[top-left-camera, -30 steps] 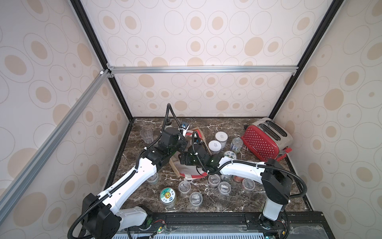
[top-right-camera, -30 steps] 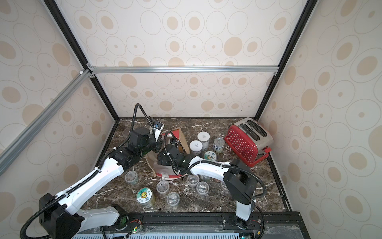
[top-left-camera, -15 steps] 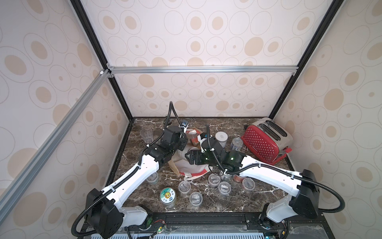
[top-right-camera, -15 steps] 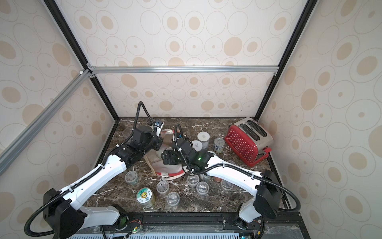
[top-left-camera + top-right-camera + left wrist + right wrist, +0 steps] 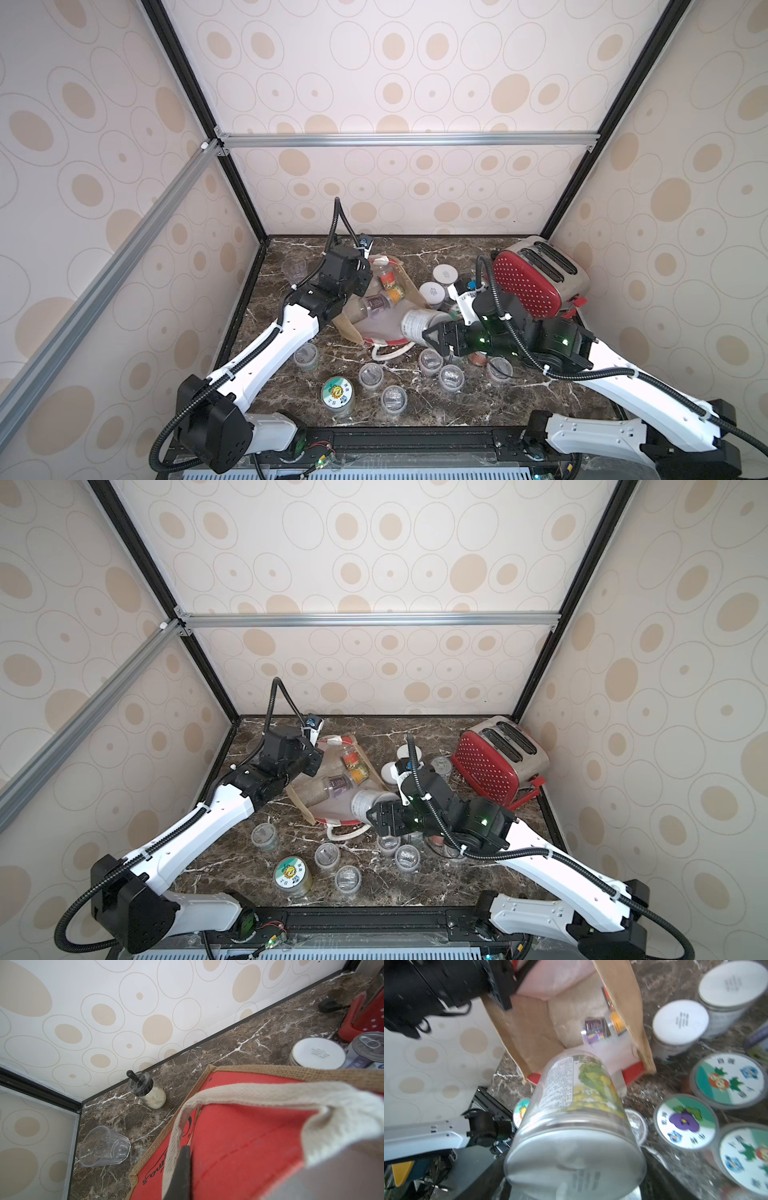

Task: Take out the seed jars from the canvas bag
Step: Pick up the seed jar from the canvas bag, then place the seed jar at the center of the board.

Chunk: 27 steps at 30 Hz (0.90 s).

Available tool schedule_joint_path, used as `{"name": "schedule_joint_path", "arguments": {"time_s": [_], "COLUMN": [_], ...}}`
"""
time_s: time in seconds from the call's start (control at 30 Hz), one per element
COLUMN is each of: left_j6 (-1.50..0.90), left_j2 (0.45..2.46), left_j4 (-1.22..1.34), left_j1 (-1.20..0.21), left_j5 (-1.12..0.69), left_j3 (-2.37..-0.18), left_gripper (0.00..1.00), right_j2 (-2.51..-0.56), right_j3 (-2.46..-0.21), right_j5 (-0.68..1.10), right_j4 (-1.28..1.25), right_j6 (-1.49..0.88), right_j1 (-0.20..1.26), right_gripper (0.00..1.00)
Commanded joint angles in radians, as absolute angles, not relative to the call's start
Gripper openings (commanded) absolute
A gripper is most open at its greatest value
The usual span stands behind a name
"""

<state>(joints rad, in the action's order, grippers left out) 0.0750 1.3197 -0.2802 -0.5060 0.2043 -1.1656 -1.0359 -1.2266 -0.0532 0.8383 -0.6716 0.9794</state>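
Right gripper (image 5: 430,334) has drawn back out of the bag (image 5: 348,329), now clamped on a labelled jar (image 5: 417,323) lying sideways at the bag's 4 o'clock edge. Left gripper (image 5: 365,272), closed, pinches the bag's handle (image 5: 249,1093) at 11 o'clock. Other jars (image 5: 377,303) lie inside; more stand at 2 and 6 o'clock.

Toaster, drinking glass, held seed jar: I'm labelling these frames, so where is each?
toaster (image 5: 524,291), in a top view, on its red dotted side.
drinking glass (image 5: 104,1150), left wrist view, on its clear wall.
held seed jar (image 5: 571,1084), right wrist view, on its printed label.
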Motion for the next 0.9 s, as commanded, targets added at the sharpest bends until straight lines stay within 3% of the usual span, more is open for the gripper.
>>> {"name": "schedule_joint_path", "arguments": {"time_s": [0.0, 0.37, 0.87], "left_j6": [0.092, 0.098, 0.144], "left_j2": [1.316, 1.308, 1.307], "left_j4": [-0.276, -0.268, -0.279], "left_j1": [-0.498, -0.497, -0.496], "left_j5": [0.187, 0.170, 0.115], "left_j3": [-1.224, -1.215, -1.251], "left_gripper": [0.00, 0.00, 0.00], "right_j2": [-0.981, -0.914, -0.951], "right_j3": [-1.231, -1.242, -0.988], "right_j5": [-0.080, -0.275, -0.123], "right_j4": [1.096, 1.576, 1.416], "right_j6": [-0.681, -0.851, -0.878], "right_j1": [0.974, 0.975, 0.975], "right_gripper": [0.61, 0.61, 0.62]}}
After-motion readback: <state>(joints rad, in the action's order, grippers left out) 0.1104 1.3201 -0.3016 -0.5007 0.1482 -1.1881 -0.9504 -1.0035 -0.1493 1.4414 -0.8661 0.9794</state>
